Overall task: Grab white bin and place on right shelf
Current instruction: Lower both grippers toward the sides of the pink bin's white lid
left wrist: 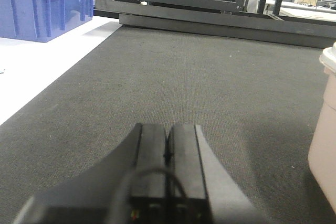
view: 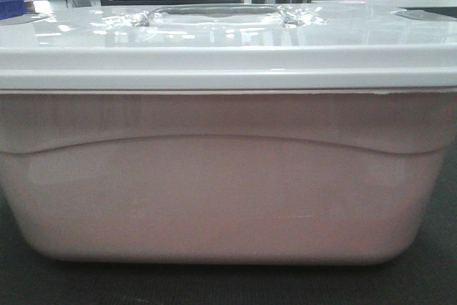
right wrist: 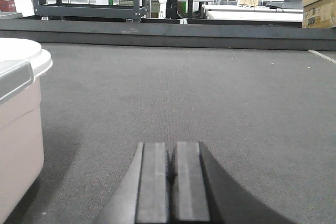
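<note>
one white bin [view: 228, 198] fills nearly the whole front view. it stands upright on the dark grey mat [left wrist: 199, 77] with one long side turned square to the camera. its long axis runs left to right across that view, so each short end points toward a wrist camera. the left wrist view catches one rounded end at its right border, and the right wrist view catches the other end at its left border.

the tub is translucent pinkish-white plastic with rounded lower corners and a shallow curved step moulded across the side wall. the lid [view: 228, 41] is glossy white and sits closed on the rim, overhanging it a little. its recessed centre mirrors the room lights.

the left gripper [left wrist: 168, 145] is low over the mat off the bin's left end and apart from it. its black fingers are pressed together with nothing between them. the right gripper [right wrist: 170, 166] is placed likewise off the right end, fingers together and bare.

a blue crate [left wrist: 44, 6] stands on the white bench top [left wrist: 31, 77] beyond the mat's left edge. a black rail [right wrist: 168, 27] runs along the mat's far edge.
</note>
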`<action>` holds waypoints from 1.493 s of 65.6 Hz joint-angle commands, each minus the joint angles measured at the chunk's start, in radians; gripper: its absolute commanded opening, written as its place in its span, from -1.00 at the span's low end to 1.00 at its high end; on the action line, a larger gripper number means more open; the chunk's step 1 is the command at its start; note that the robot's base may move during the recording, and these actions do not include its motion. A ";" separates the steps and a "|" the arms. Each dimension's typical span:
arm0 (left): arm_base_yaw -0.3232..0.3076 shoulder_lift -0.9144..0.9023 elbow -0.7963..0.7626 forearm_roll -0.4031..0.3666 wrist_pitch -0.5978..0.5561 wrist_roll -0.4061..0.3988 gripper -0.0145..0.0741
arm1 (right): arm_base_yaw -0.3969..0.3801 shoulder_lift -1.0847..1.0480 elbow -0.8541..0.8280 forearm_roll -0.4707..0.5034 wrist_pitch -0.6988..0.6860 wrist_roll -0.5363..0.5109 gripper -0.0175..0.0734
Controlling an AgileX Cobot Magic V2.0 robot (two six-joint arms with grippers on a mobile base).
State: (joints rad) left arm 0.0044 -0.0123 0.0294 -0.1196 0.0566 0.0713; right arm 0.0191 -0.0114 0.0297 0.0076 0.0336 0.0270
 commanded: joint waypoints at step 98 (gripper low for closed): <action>-0.004 0.003 -0.212 0.086 -0.010 0.001 -0.94 | -0.005 -0.005 -0.264 -0.008 0.168 -0.003 -0.49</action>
State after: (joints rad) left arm 0.0044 -0.0123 -0.0924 -0.0788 0.0922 0.0713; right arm 0.0191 -0.0114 -0.1253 0.0076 0.2155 0.0270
